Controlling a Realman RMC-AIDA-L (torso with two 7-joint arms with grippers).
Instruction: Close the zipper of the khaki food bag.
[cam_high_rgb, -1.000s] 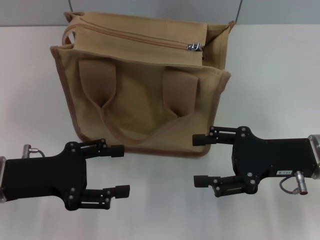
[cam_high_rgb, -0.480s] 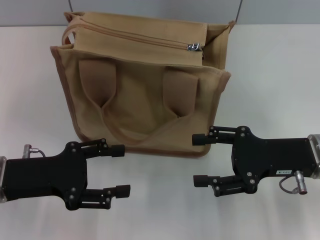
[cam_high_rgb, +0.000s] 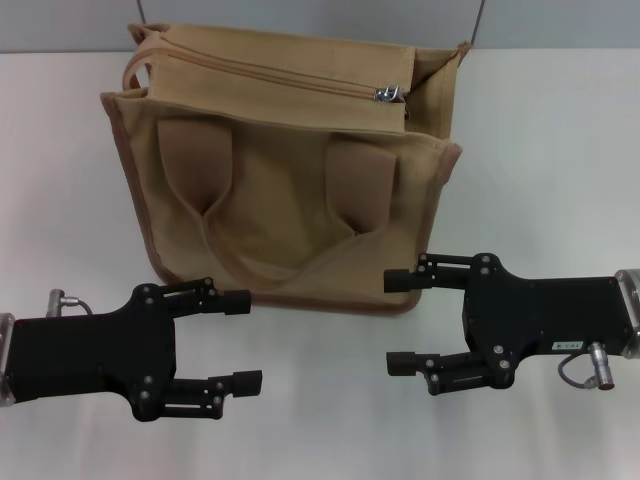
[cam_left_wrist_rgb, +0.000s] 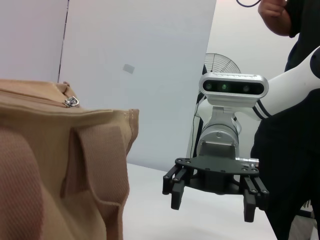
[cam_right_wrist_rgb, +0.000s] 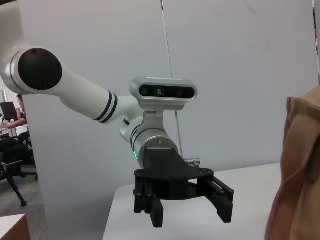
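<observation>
The khaki food bag stands upright on the white table, one looped handle folded down over the front. The tan zipper runs across the top panel, with the silver pull tab near the bag's right end. The tab also shows in the left wrist view. My left gripper is open and empty on the table in front of the bag's left corner. My right gripper is open and empty, just in front of the bag's lower right corner. Both point inward at each other.
The white table extends to the right and left of the bag. A grey wall runs behind the bag. A person stands beyond the right arm in the left wrist view, with a fan behind.
</observation>
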